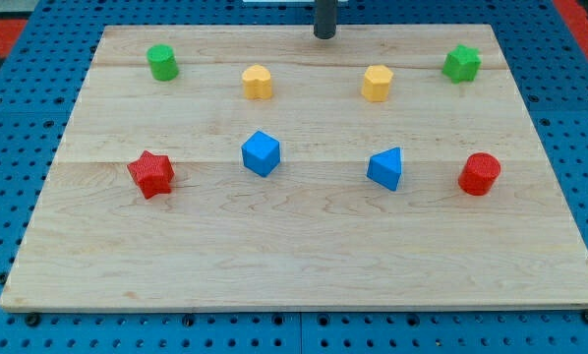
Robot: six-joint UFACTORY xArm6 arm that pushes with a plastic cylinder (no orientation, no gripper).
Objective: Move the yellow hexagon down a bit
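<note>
The yellow hexagon (377, 83) stands on the wooden board (304, 256) in the upper row, right of centre. My tip (324, 36) is at the board's top edge, up and to the left of the yellow hexagon, clearly apart from it. A yellow heart-shaped block (258, 82) stands in the same row, left of centre, below and left of my tip.
A green cylinder (162, 62) is at the top left and a green star (461, 63) at the top right. In the lower row stand a red star (151, 174), a blue cube (261, 153), a blue triangular block (385, 168) and a red cylinder (480, 174).
</note>
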